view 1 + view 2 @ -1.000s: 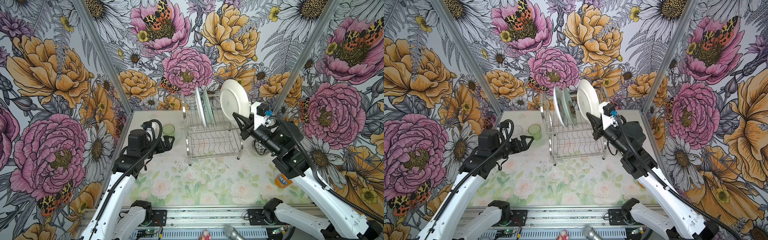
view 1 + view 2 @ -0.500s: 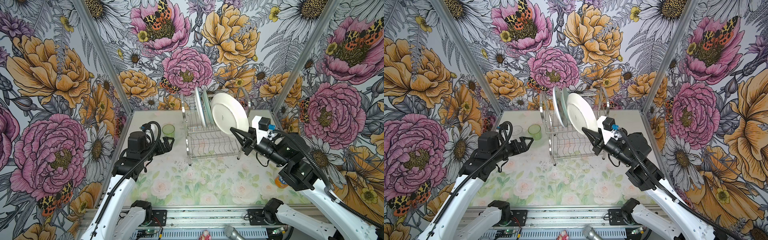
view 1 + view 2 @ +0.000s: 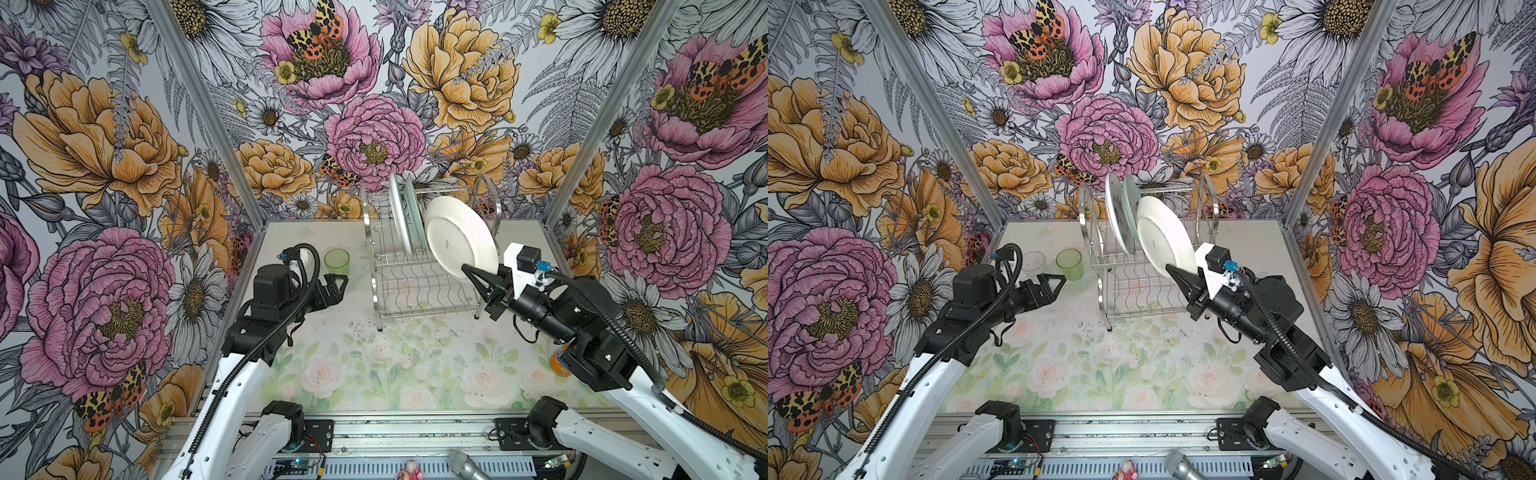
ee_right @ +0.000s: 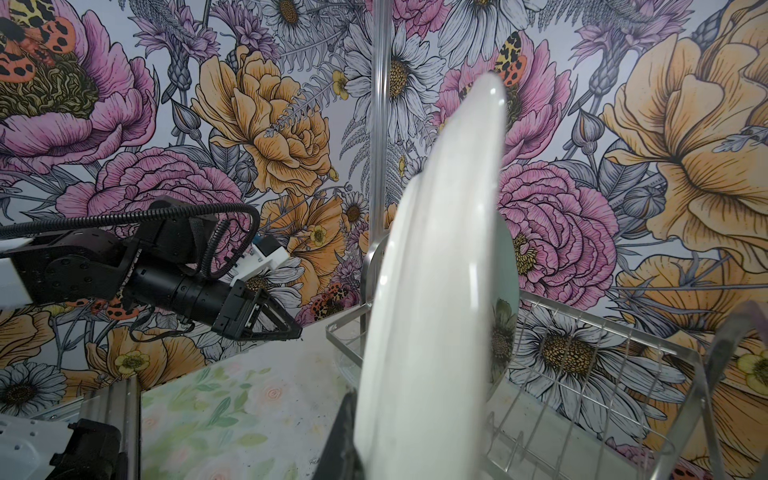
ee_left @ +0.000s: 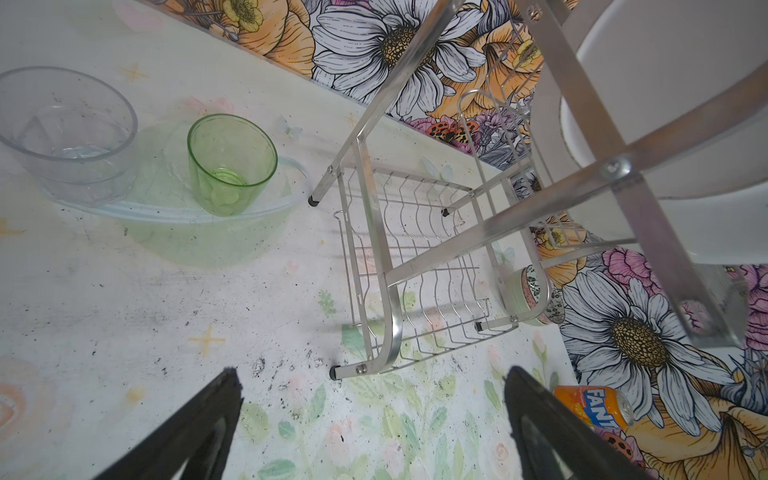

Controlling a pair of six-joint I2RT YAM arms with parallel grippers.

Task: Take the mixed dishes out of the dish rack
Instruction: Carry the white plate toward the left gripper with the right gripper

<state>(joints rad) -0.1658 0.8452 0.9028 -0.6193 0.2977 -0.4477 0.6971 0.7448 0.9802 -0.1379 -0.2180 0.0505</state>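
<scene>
My right gripper (image 3: 478, 272) (image 3: 1179, 272) is shut on the lower rim of a white plate (image 3: 459, 239) (image 3: 1165, 241) (image 4: 436, 291), held tilted in the air in front of the dish rack's (image 3: 419, 286) (image 3: 1142, 291) (image 5: 415, 270) upper shelf. One black finger (image 4: 345, 436) shows beside the plate; the plate hides the other. A white plate (image 3: 399, 220) and a pale aqua plate (image 3: 413, 216) stand upright in the rack. My left gripper (image 3: 340, 284) (image 3: 1059, 284) (image 5: 372, 374) hangs open and empty left of the rack, near a green tumbler (image 3: 336, 262) (image 5: 230, 164).
A clear tumbler (image 3: 1032, 259) (image 5: 68, 129) stands left of the green one. Stacked small bowls (image 5: 528, 297) sit on the table on the rack's far side from my left gripper. An orange drink can (image 3: 557, 363) (image 5: 594, 405) stands by the right wall, under my right arm.
My right gripper has brought the white plate down and forward off the rack's right end. The left arm has barely moved.
</scene>
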